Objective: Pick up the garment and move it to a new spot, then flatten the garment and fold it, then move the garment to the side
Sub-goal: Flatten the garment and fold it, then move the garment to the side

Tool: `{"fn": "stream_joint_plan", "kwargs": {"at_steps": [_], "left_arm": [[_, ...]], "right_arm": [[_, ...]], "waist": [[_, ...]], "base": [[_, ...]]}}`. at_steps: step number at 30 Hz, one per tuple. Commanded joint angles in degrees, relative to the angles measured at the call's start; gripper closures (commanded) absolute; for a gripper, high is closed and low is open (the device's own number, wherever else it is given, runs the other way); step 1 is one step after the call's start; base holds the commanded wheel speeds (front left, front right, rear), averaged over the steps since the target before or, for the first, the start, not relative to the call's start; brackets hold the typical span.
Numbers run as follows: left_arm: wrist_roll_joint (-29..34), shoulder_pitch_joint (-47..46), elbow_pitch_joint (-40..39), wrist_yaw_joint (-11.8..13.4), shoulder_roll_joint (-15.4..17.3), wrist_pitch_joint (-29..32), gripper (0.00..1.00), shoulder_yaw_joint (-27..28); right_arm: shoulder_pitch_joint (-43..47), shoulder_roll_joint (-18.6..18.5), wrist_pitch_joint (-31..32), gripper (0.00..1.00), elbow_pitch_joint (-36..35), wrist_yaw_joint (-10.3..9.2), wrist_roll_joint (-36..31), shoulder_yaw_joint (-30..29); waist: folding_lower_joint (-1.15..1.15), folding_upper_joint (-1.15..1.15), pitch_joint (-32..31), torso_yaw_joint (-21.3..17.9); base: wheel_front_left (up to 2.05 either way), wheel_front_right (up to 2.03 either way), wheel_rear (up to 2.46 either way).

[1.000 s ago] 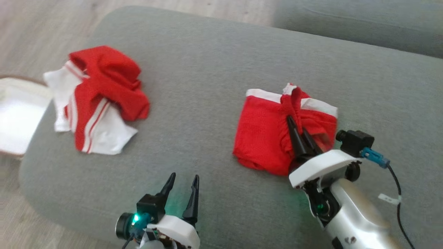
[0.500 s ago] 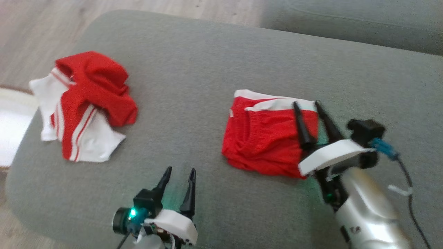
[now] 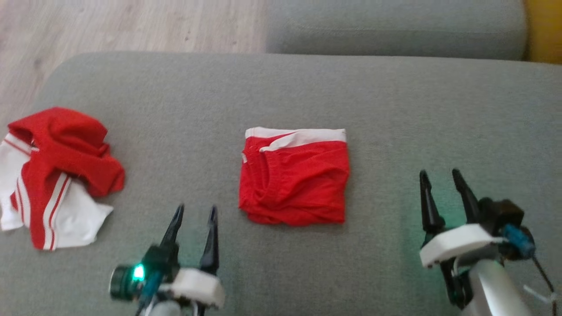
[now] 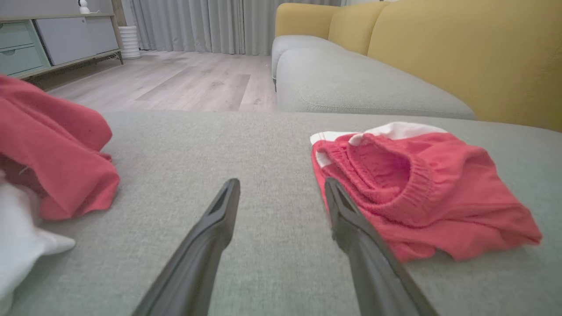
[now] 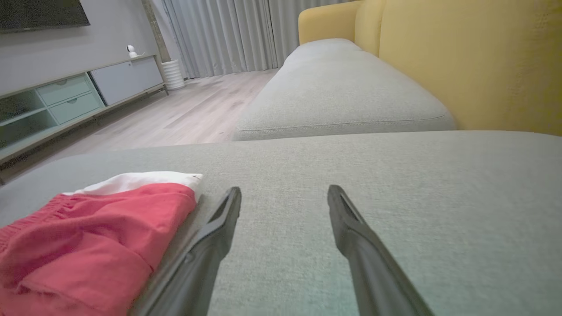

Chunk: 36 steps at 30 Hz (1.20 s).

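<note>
Head view: folded red garment (image 3: 294,180) on grey cushion (image 3: 395,109); wood floor (image 3: 131,22) beyond; left claw (image 3: 196,207), right claw (image 3: 439,172) apart.

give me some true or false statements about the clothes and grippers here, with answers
1. The folded red garment lies on the grey cushion. True.
2. The right gripper is shut on the folded red garment. False: it is open and apart from it, off to its right.
3. A crumpled red and white garment lies near the cushion's left end. True.
4. The left gripper holds the crumpled garment. False: it is open, holds nothing, and sits between the two garments.
5. The sofa back is blue. False: it is yellow.
</note>
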Motion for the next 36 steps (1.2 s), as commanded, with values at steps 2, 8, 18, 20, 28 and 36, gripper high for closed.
{"fn": "stream_joint_plan", "kwargs": {"at_steps": [2, 8, 18, 20, 28, 36], "left_arm": [[1.3, 2.4, -2.6, -0.3, 0.5, -0.3, 0.00, 4.0], [2.2, 6.4, -4.8, -1.0, 0.3, -0.3, 0.00, 6.3], [1.2, 4.8, -5.6, -1.9, 0.3, -0.3, 0.00, 4.4], [0.2, 4.0, -5.6, -2.0, 0.3, -0.3, 0.00, 3.2], [-3.2, 1.1, -5.3, -1.8, 0.3, -0.3, 0.00, -1.2], [-4.6, -0.2, -5.5, -1.3, 0.3, -0.3, 0.00, -3.3]], "right_arm": [[1.6, 0.4, -0.8, 0.00, -2.2, 0.39, -1.0, 1.5], [4.2, 0.4, -0.8, 0.00, -2.0, 0.39, -0.7, 2.0], [0.9, 0.4, -0.8, 0.00, -0.2, 0.39, 5.0, 7.6], [-1.6, 0.4, -0.8, 0.00, 1.6, 0.39, 8.2, 10.5], [-12.1, 0.4, -0.6, 0.00, 13.4, 0.39, 9.0, 17.0], [-15.7, 0.4, -0.4, 1.00, 23.3, 0.39, 9.5, 18.4]], "waist": [[0.00, 0.00, -2.0, -2.2], [0.00, 0.00, -2.8, -3.1], [0.00, 0.00, -0.4, -1.1], [0.00, 0.00, 1.0, 0.4], [0.00, 0.00, 6.0, 6.8], [0.00, 0.00, 8.2, 8.5]], "base": [[0.00, 0.00, 0.00], [0.00, 0.00, 0.00], [0.00, 0.00, 0.00], [0.00, 0.00, 0.00], [0.00, 0.00, 0.00], [0.00, 0.00, 0.00]]}}
